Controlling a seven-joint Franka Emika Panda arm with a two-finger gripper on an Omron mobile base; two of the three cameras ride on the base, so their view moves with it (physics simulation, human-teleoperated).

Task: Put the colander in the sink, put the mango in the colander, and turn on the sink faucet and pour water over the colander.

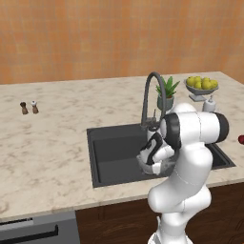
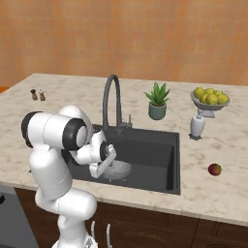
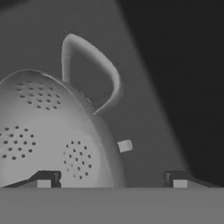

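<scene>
The silver perforated colander [image 2: 120, 169] sits on the floor of the dark grey sink [image 2: 155, 150], near the middle of its front side. In the hand view the colander [image 3: 43, 131] is close up, its loop handle [image 3: 89, 72] pointing away. My gripper [image 3: 111, 180] is open, and the colander's rim lies between the wide-apart fingertips without touching them. From the left base view the gripper [image 1: 150, 162] is low in the sink [image 1: 114, 152], and the arm hides most of the colander. The red mango [image 2: 214, 169] lies on the counter right of the sink. No water runs from the gooseneck faucet [image 2: 110, 99].
A potted plant [image 2: 157, 102], a bowl of yellow fruits [image 2: 209, 98] and a white soap dispenser [image 2: 196, 126] stand behind and to the right of the sink. Salt and pepper shakers [image 1: 29, 107] stand far left on the marble counter [image 1: 47, 143].
</scene>
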